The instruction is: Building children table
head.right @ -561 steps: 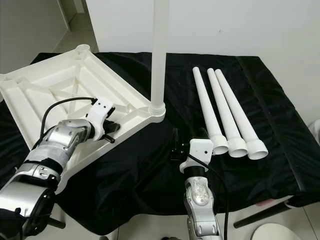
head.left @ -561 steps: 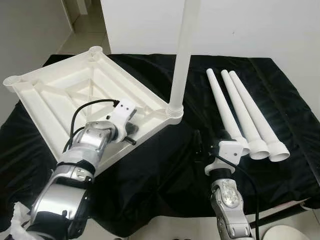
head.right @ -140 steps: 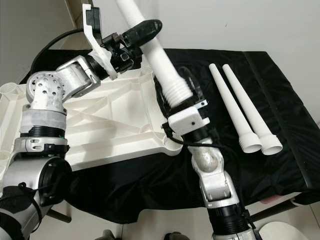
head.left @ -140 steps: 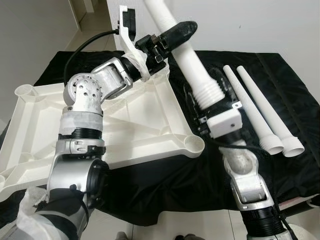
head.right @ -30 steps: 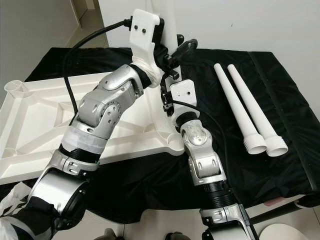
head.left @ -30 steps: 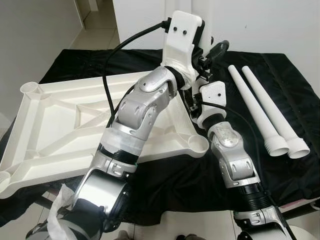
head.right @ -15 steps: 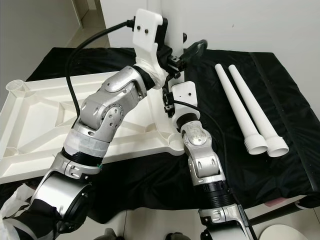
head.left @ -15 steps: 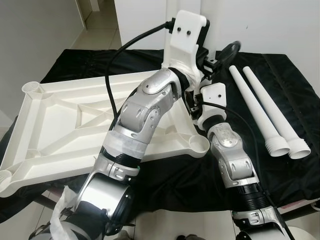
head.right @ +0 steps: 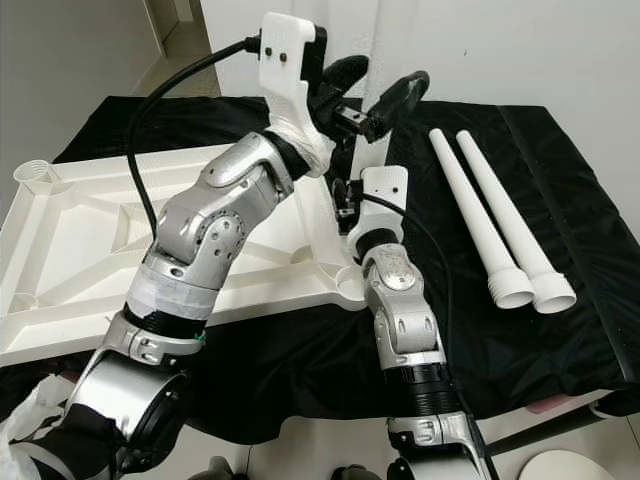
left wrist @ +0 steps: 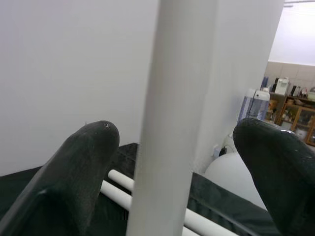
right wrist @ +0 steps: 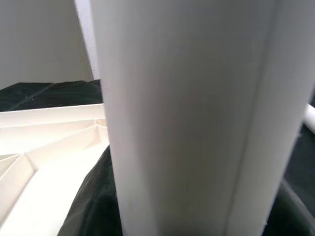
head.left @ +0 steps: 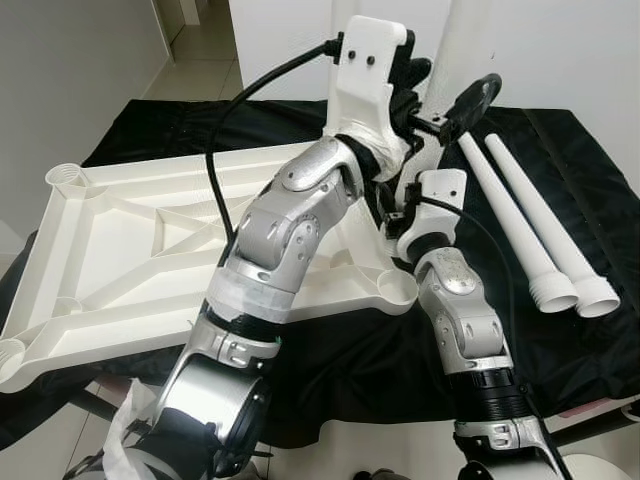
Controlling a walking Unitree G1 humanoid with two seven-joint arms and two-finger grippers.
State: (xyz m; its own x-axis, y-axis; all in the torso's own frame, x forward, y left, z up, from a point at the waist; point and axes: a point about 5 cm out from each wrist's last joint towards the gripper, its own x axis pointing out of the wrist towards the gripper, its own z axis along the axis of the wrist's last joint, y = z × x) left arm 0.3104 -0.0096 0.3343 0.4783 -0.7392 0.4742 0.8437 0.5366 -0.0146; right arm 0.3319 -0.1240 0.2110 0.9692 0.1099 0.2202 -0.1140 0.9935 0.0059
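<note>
The white tabletop (head.left: 130, 250) lies upside down on the black cloth, with round sockets at its corners. A white table leg (left wrist: 170, 118) stands upright at the far right corner and rises out of the eye views. My left gripper (head.left: 450, 80) is open high around another leg, its black fingers (left wrist: 83, 162) apart on either side and clear of it. Lower down, my right gripper (head.left: 392, 205) is shut on the same leg (right wrist: 187, 118), partly hidden behind my left arm. Two loose legs (head.left: 520, 220) lie side by side on the cloth to the right.
The black-covered table (head.left: 330, 380) ends close in front of me, with tiled floor below. A white wall stands right behind the table. A white round object (head.left: 600, 468) sits on the floor at the lower right.
My left gripper's fingers have spread away from the held leg and now stand open around it. The right gripper keeps its hold low on the leg. The tabletop has not moved.
</note>
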